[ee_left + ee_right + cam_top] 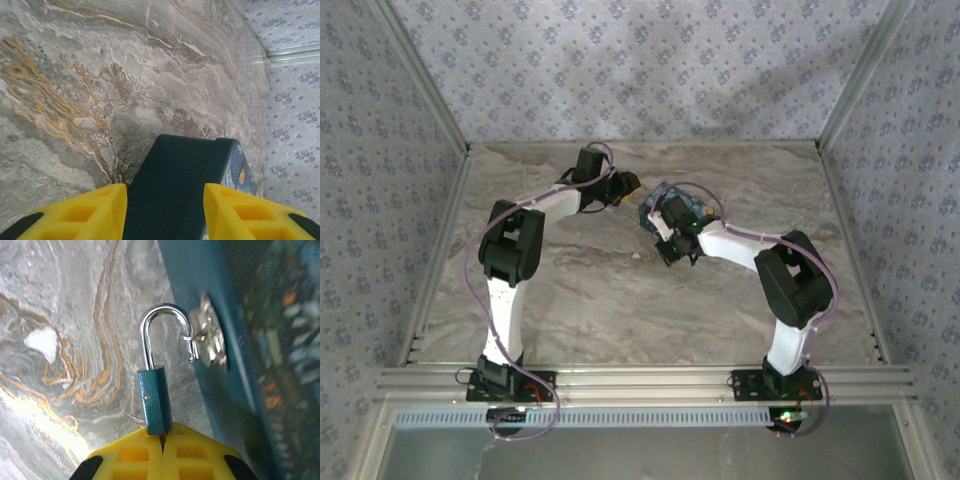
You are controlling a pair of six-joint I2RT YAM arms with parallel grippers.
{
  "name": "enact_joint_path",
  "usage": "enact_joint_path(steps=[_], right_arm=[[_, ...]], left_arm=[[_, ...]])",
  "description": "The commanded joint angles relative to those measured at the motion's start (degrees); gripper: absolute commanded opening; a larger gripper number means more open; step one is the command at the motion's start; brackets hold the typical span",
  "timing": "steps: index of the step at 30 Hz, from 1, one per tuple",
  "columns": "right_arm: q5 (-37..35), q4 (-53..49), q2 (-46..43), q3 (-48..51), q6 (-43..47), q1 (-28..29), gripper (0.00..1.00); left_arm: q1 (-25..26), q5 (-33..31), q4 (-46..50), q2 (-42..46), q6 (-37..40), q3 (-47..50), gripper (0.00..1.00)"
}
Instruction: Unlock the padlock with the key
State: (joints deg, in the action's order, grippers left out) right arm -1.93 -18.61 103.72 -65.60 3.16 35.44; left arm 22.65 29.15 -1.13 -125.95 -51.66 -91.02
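The padlock is a small teal lock with a silver shackle. The shackle's free end is out of the lock body and hooked through the metal hasp on a blue box with a swirling print. My right gripper is shut on the key, whose thin blade enters the padlock's underside. In the left wrist view my left gripper is closing on the dark side of the box, one yellow finger near each edge. From above, the box sits to the right of the left gripper and just beyond the right gripper.
The marble-patterned table is fenced by patterned walls on three sides, and a metal rail runs along the near edge. A bit of key ring sticks out beside the padlock's base.
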Motion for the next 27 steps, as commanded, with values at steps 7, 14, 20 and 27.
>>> enact_joint_path(steps=[7, 14, 20, 27], right_arm=[[0.2, -1.1, 3.5, -7.3, 3.6, 0.8, 0.00], [0.8, -0.3, 2.8, -6.2, 3.9, 1.8, 0.00], [0.5, 0.5, 4.2, -7.8, 5.9, 2.4, 0.00], [1.7, -0.7, 6.2, -9.3, 9.3, 2.2, 0.00]], left_arm=[[1.8, 2.5, 0.9, -1.7, 0.7, -1.9, 0.42], [0.8, 3.0, -0.6, -0.4, 0.2, 0.0, 0.41], [1.8, 4.9, -0.3, -1.9, 0.0, -1.0, 0.34], [1.9, 5.1, -0.5, -1.9, 0.0, -0.2, 0.28]])
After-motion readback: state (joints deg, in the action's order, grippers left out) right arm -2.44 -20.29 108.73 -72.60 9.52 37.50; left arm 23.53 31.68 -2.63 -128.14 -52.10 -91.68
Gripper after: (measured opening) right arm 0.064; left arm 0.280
